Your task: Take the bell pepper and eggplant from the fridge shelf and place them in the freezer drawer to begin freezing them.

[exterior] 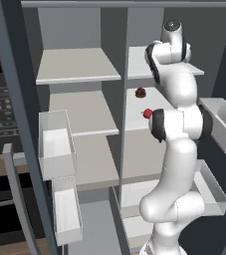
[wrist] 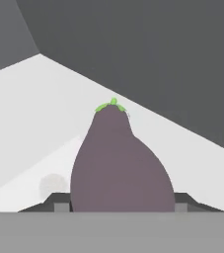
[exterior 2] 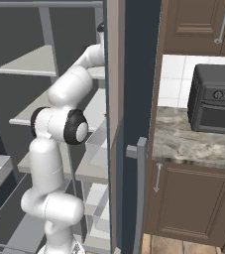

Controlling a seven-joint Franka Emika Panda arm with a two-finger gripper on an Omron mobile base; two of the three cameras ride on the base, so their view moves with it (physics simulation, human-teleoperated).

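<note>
With the hand [wrist: 118, 206] straddling the eggplant [wrist: 119, 165] on the fridge shelf [wrist: 29, 113], fingers apart on either side, the rounded body is risking squirting forward toward the far wall.

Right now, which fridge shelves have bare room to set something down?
The left column's shelves look bare. The right middle shelf has bare room too, beside the bell pepper and a maroon round thing; the eggplant between the hand's fingertips is on the right top shelf.

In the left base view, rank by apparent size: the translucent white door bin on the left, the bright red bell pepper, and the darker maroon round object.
1. Translucent white door bin, by far the largest.
2 and 3. Bright red bell pepper and darker maroon round object look about alike. The maroon one sits deeper on the white fridge shelf, so I won't rank them.
</note>
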